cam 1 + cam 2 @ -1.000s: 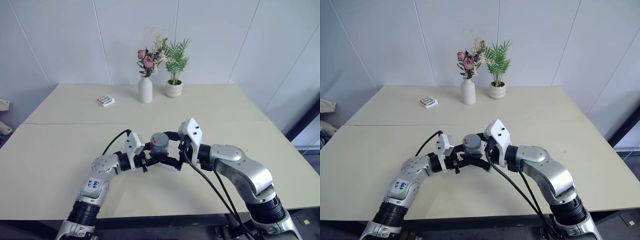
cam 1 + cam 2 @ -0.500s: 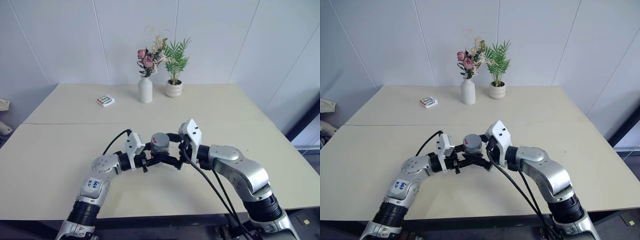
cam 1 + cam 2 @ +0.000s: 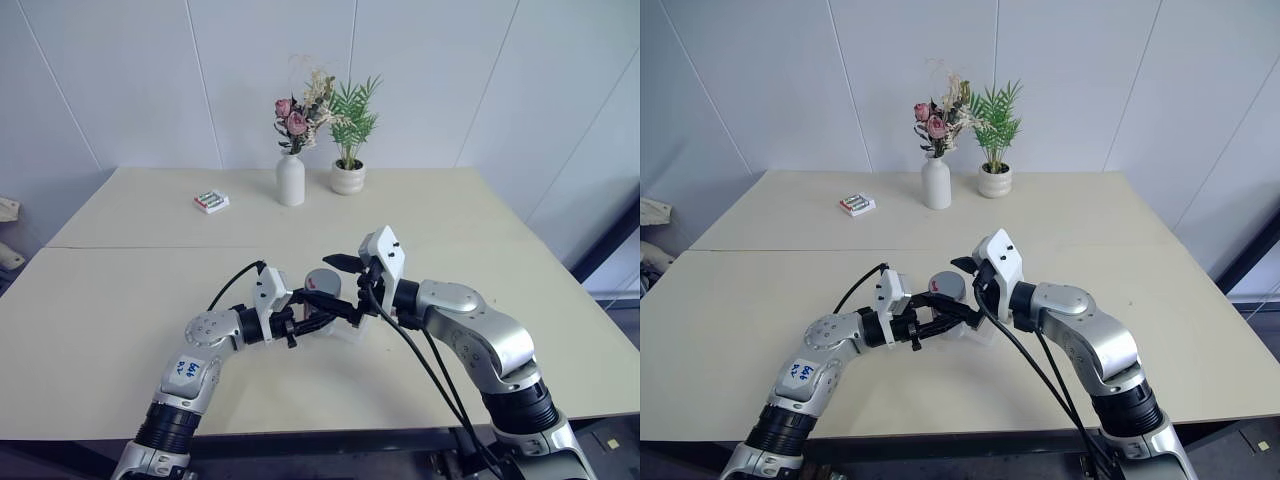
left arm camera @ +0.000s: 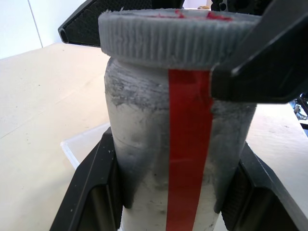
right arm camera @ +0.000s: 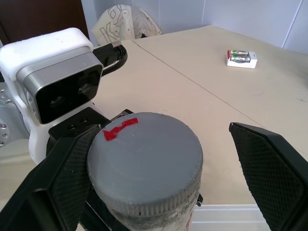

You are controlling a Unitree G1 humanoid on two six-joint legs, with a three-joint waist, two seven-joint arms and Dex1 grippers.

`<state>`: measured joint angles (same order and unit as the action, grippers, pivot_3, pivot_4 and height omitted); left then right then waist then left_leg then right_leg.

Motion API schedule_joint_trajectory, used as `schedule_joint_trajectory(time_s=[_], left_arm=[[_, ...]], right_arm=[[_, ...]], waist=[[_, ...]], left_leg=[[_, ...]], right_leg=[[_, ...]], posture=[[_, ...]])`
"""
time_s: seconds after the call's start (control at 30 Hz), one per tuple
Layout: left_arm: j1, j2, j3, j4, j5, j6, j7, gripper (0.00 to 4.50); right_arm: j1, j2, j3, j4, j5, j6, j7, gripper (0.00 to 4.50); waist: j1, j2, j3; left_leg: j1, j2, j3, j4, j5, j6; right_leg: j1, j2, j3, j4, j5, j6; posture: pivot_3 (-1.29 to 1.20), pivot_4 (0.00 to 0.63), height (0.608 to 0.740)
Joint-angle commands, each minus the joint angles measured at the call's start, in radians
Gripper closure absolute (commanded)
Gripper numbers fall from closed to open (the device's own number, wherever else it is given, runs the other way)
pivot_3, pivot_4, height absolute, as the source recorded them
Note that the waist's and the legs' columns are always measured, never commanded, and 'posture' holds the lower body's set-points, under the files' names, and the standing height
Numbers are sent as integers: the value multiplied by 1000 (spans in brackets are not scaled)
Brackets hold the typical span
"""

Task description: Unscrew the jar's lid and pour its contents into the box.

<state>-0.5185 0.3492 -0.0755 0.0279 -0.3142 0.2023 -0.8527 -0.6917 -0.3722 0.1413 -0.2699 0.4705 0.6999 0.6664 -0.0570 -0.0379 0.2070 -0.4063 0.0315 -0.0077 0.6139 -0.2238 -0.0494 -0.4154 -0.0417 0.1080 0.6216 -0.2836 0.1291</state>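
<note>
The jar is held above the middle of the table, well clear of every table edge. The left gripper is clamped on the jar's body, one black finger on each side. The jar stands upright, long axis vertical, with the red label strip running from under the cap down its side. The lid is seated on top, faces upward and carries a red mark.

The right gripper is spread wide at lid level, one finger on each side of the lid; a gap shows between lid and finger on one side.

The box lies on the table directly under and just to the right of the jar; only a corner and part of its rim can be made out.

Open tabletop surrounds the arms on all sides. A vase of flowers, a potted plant and a small white box stand far back near the wall, well apart from the jar.
</note>
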Motion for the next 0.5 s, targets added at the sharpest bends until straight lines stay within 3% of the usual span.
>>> schedule_joint_trajectory(time_s=[0.03, 0.17, 0.5], left_arm=[[6, -4, 3, -49, -22, -8, -9, 2455], [7, -5, 3, -52, -24, -4, -7, 2455], [13, -6, 2, -62, -34, 4, -13, 2455]], right_arm=[[-26, 4, -30, -11, 2, -31, 2, 633], [-22, 5, -29, -16, 8, -29, 14, 1905], [-26, 10, -34, -15, 28, -46, 47, 1904]], waist=[[0, 0, 0], [0, 0, 0], [0, 0, 0]], left_leg=[[0, 0, 0, 0, 0, 0], [0, 0, 0, 0, 0, 0], [0, 0, 0, 0, 0, 0]], right_leg=[[0, 0, 0, 0, 0, 0], [0, 0, 0, 0, 0, 0], [0, 0, 0, 0, 0, 0]], posture=[[0, 150, 740], [0, 150, 740], [0, 150, 740]])
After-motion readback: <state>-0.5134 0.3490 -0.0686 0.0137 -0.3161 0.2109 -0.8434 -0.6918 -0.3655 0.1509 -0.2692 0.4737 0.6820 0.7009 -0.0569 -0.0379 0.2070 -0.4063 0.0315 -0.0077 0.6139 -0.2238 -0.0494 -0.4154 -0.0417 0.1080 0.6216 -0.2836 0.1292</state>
